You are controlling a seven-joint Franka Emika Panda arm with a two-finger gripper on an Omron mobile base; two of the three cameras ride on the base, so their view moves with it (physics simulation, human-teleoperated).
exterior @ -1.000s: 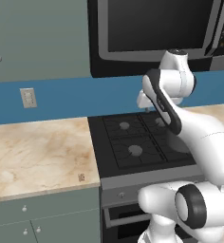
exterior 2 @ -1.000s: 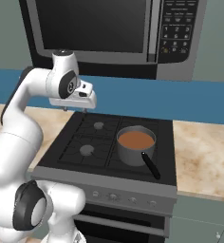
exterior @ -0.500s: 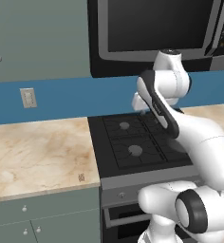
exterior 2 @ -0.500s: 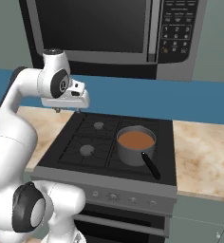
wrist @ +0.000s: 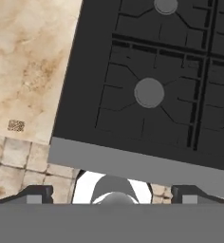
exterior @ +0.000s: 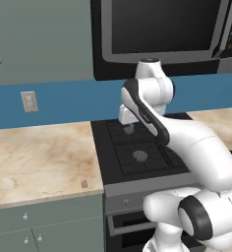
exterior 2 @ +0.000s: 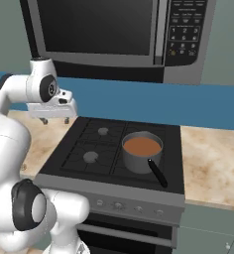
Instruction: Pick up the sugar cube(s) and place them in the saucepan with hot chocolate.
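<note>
Near the front edge of the table [exterior: 39,157], just left of the stove [exterior 2: 116,149], lies the sugar cube [exterior: 84,184], a tiny speckled thing. My tool [exterior 2: 54,120] hangs high above the stove's left side, jaws spread wide and empty. The saucepan [exterior 2: 141,151] with hot chocolate sits on the stove's front right burner, well apart from the cube. I judge I must swing left and forward, centre over the cube, descend straight, and close gently, since so small a piece slips easily.
</note>
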